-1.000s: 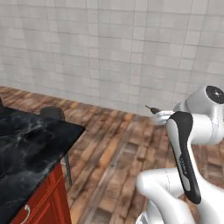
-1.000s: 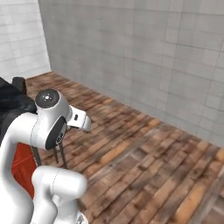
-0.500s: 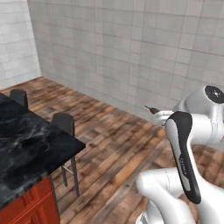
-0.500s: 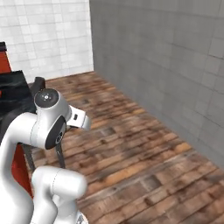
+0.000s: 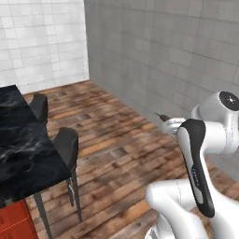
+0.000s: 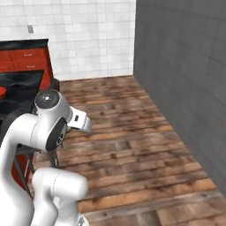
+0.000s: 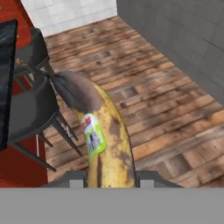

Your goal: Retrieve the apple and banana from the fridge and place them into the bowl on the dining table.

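My gripper (image 7: 109, 178) is shut on the banana (image 7: 105, 131), a yellow fruit with brown marks, a sticker and a dark tip pointing away from the hand. The dining table (image 5: 23, 140), black marble over a red base, lies at the left, also seen as the dining table (image 6: 20, 86) and the dining table (image 7: 5, 87). A sliver of red (image 6: 1, 92) rests on its top at the picture's edge; I cannot tell whether it is the bowl. The apple and the fridge are out of view.
Two dark stools (image 5: 67, 144) (image 5: 39, 105) stand along the table's right side. A grey wall (image 5: 186, 56) runs along the right and meets a white tiled wall. Red wall cabinets (image 6: 26, 59) stand at the back. Wooden floor (image 6: 132, 132) lies open ahead.
The whole scene has swung across both base views, so the base has turned. The arm keeps the same pose and the banana stays in the gripper.
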